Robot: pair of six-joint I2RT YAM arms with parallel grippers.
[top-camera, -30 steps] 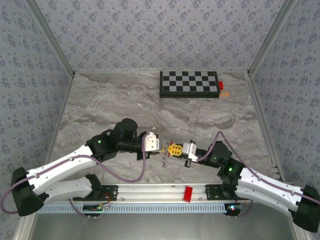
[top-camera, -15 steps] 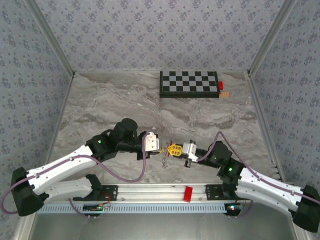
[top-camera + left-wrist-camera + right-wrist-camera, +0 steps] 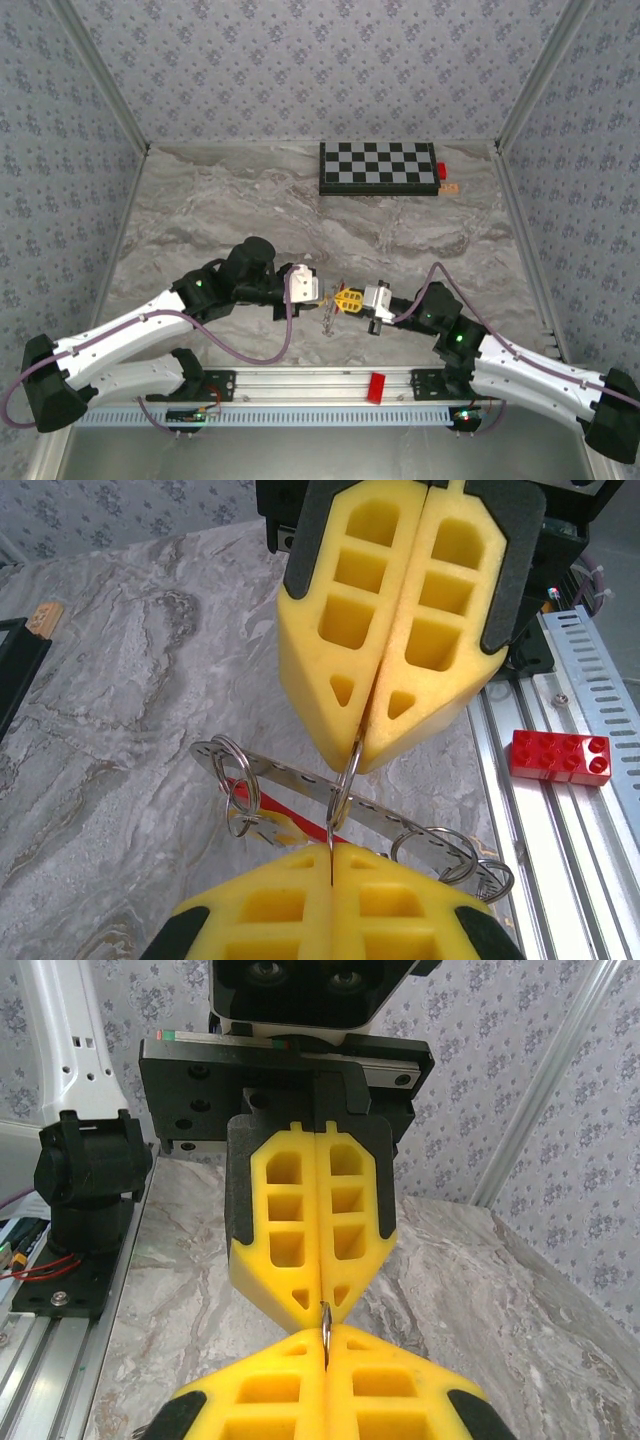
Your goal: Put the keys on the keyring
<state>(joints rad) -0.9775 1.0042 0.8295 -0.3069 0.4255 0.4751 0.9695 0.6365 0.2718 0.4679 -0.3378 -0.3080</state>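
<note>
No shift since earlier: left gripper (image 3: 330,852) and right gripper (image 3: 362,758) tip to tip, both tight on thin grey metal keyring (image 3: 343,785), perforated steel strip (image 3: 290,772) across it in left wrist view.

Robot arms: two, each carrying one gripper, namely the left gripper (image 3: 331,852) and the right gripper (image 3: 326,1338).

Checkerboard (image 3: 378,167): one, at the far edge of the table (image 3: 200,220).

Red blocks: two. A small red block (image 3: 441,171) sits at the checkerboard's right end, and a red brick (image 3: 377,387) sits on the rail (image 3: 300,380) along the near edge.

Keys: at least one. A tan block (image 3: 452,188) lies towards the far right corner, and a pale key (image 3: 277,830) hangs under the metal strip (image 3: 300,777).

Metal strips: one.

Grey wire rings on it: at least four, the keyring (image 3: 343,785) included. The exact total cannot be told.
</note>
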